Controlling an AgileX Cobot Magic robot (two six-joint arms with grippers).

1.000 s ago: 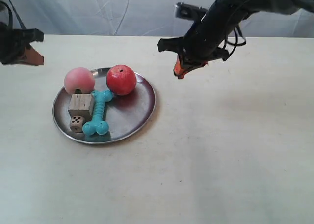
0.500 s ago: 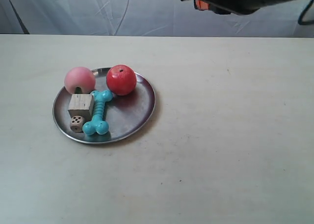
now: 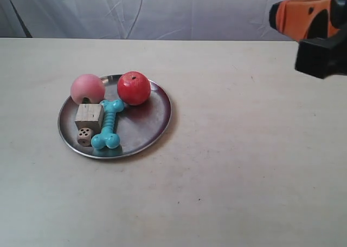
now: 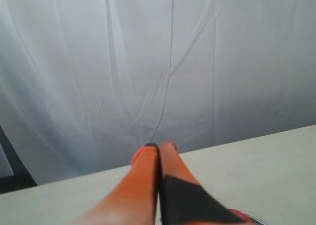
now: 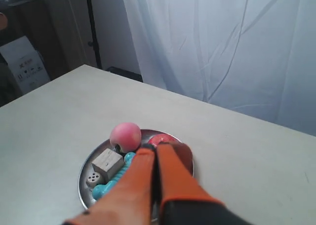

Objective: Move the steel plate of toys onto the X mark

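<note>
We are seeing the steel plate (image 3: 157,125) of toys (image 3: 110,123) lying at eight o'clock from the arm (image 3: 322,57) at the exterior view's right; right gripper (image 5: 156,147) and left gripper (image 4: 159,146) are both showing fingers pressed together, the right facing it

Wrinkled white curtain (image 3: 135,11) behind pale tabletop (image 3: 244,176); dark cabinet (image 5: 34,27), white box (image 5: 22,62) beyond table edge.

The left tool (image 4: 159,147) and right tool (image 5: 155,147) have fingers pressed together.
</note>
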